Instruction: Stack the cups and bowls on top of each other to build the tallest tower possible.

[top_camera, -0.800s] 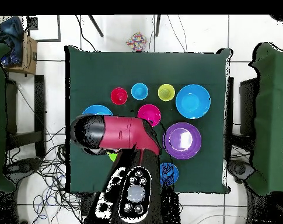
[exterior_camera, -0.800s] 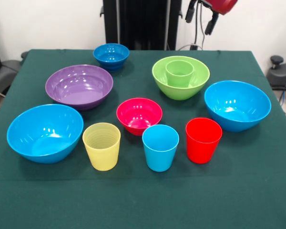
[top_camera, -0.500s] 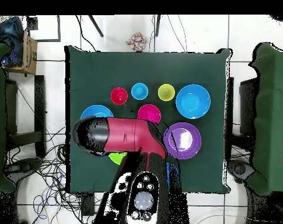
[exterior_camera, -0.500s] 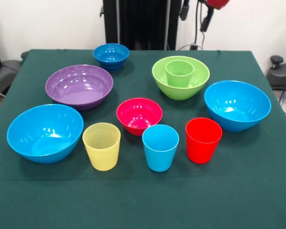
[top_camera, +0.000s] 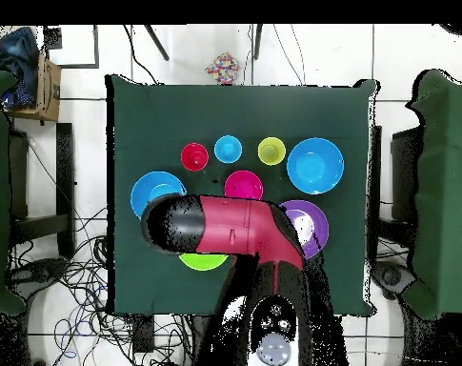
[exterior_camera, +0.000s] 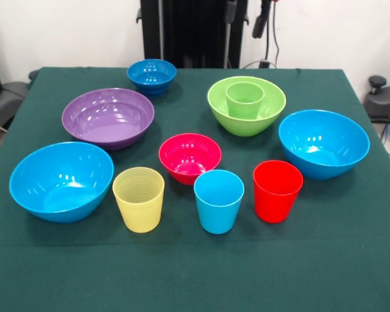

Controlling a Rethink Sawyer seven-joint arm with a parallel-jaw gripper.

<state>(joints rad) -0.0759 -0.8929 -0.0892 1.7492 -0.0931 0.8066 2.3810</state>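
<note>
Table: a dark green cloth (exterior_camera: 351, 260) covers it, and every piece stands on it open side up.
Arm: in the overhead view the red and black arm (top_camera: 230, 227) lies across the middle of the frame, covering part of the purple bowl and most of the lime bowl.
Gripper: the jaws are wide open and not holding anything.
Lime green bowl (exterior_camera: 247, 107): upper right of centre in the front view, with the green cup (exterior_camera: 245, 99) standing upright inside it. This is the only stacked pair.
Purple bowl (exterior_camera: 108, 117): left of centre, wide and shallow.
Dark blue bowl (exterior_camera: 151, 76): small, at the top, above and right of the purple bowl.
Left light blue bowl (exterior_camera: 60, 181): lower left.
Right light blue bowl (exterior_camera: 324, 143): right side, below and right of the lime green bowl.
Pink-red bowl (exterior_camera: 190, 156): small, in the centre of the frame.
Yellow cup (exterior_camera: 138, 199): ribbed, lower centre-left, just beside the left light blue bowl.
Light blue cup (exterior_camera: 218, 201): lower centre, just below the pink-red bowl.
Red cup (exterior_camera: 277, 190): right of the light blue cup, near the right light blue bowl.
</note>
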